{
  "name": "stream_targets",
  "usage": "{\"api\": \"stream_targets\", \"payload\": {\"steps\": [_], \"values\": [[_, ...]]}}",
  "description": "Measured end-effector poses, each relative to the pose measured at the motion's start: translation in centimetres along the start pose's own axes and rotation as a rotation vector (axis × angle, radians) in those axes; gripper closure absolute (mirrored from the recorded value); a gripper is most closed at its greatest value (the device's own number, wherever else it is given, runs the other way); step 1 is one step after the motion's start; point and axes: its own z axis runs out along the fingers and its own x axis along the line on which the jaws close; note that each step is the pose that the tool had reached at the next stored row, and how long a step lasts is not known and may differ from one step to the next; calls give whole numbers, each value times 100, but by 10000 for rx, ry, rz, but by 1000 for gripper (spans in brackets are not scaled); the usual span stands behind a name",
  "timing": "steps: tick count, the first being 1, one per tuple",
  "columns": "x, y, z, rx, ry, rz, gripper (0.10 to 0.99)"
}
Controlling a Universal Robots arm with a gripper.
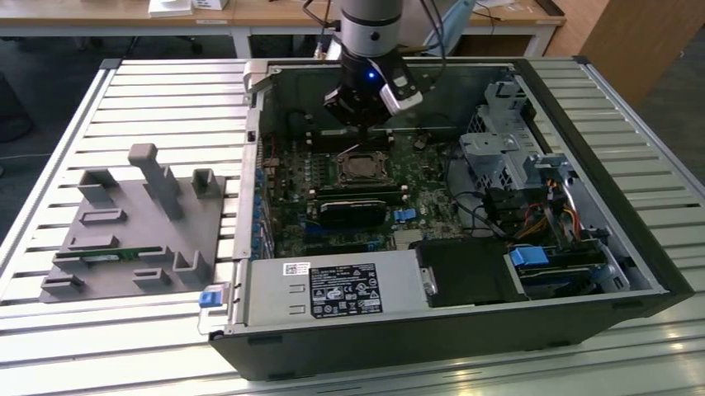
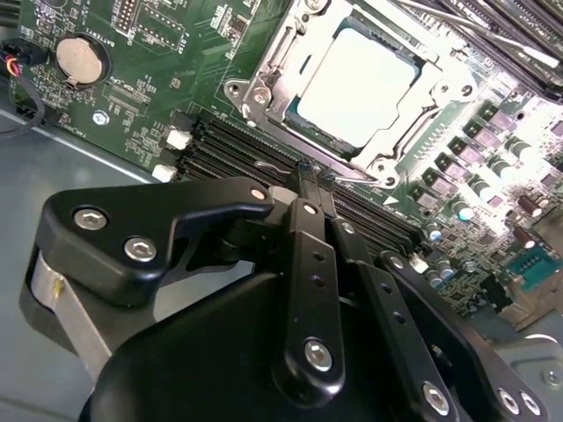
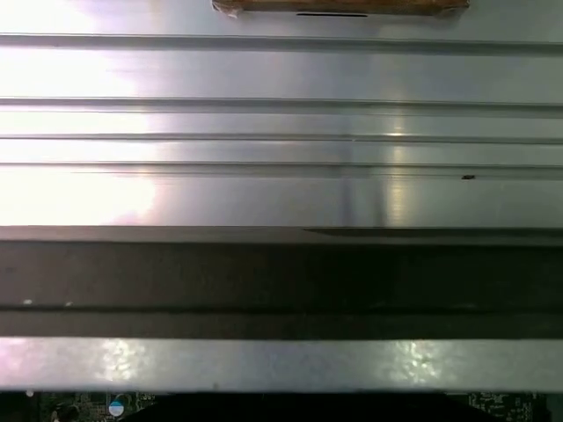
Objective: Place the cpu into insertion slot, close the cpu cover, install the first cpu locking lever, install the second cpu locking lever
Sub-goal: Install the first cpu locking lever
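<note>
Green motherboard lies flat inside an open desktop computer case that rests on a slatted metal table. At the board's middle, the cpu sits in its socket, its pale silver top facing up, with the cpu cover closed flat around it as a grey metal frame; in the exterior view the socket shows as a small square just below the arm's tool. The gripper hangs over the board right beside the socket, its two black fingers drawn together to a narrow tip with nothing held between them, the tip meeting a thin wire lever that runs along the socket's near edge. Black memory slots lie between the gripper and the socket. A round coin battery sits well apart on the board. At the exterior view's left, a grey plastic fixture tray stands on the table. A silver power supply fills the case's near side. The first wrist view shows the table's ribbed metal slats.
</note>
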Motion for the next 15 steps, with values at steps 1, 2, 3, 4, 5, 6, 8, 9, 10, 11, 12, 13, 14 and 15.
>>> {"api": "stream_targets", "payload": {"steps": [1, 2, 3, 4, 5, 6, 8, 9, 10, 11, 12, 13, 14, 15], "values": [[-4, 1, 2, -1, 0, 0, 980], [-11, 1, 4, -2, -1, 1, 980], [-19, 3, 6, -3, -2, -1, 980], [-24, 3, 8, -2, -1, -1, 980], [-30, 4, 11, -1, 0, -1, 980], [-35, 4, 14, 1, 0, 0, 980], [-44, 5, 21, 0, 0, 0, 980], [-48, 5, 26, -1, -1, 0, 980], [-51, 6, 31, -1, 0, 0, 980], [-55, 7, 35, -1, 0, 0, 980], [-59, 7, 40, -2, -1, 0, 980], [-63, 8, 45, -1, -1, 0, 980], [-67, 9, 50, 0, 0, 0, 980], [-71, 10, 56, -1, 0, 0, 980]]}}
